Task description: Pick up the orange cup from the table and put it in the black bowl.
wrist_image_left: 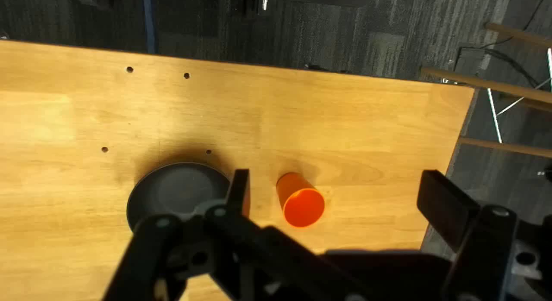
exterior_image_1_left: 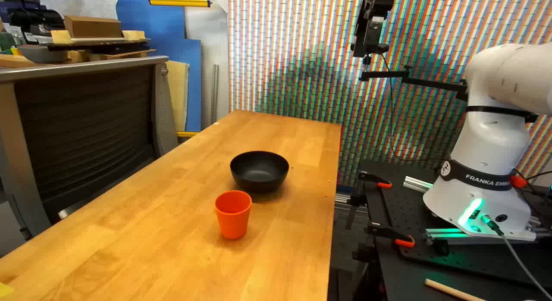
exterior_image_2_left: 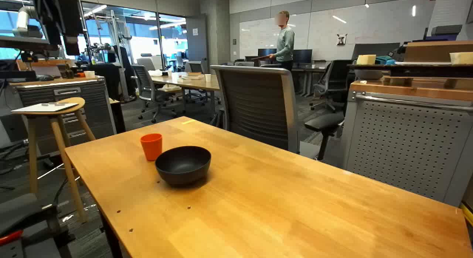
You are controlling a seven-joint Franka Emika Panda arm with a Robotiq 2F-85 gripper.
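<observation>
Cup point(wrist_image_left: 302, 202), orange and tapered, standing below parted fingers point(wrist_image_left: 447, 211)

In the wrist view the two fingers of the Robotiq gripper point(wrist_image_left: 335, 188) are standing wide apart; in both exterior views their gap is looking indistinct. The orange cup is standing on the wooden table point(wrist_image_left: 353, 124), below the fingers and, along the wrist camera's line of sight, between them, nearer the picture-left finger point(wrist_image_left: 236, 189). That finger is hiding part of the black bowl point(wrist_image_left: 174, 193), which is sitting below it, mostly to its outer side. Table surface is showing between this finger and the cup, so cup and bowl are standing apart. Both exterior views are showing the cup upright, mouth up. An exterior view alone is revealing the Franka Emika robot base point(exterior_image_1_left: 478, 191), well apart from the fingers, its light point(exterior_image_1_left: 470, 211) glowing green. In an exterior view a person point(exterior_image_2_left: 285, 43) is standing well apart from them, before a whiteboard point(exterior_image_2_left: 257, 38).
</observation>
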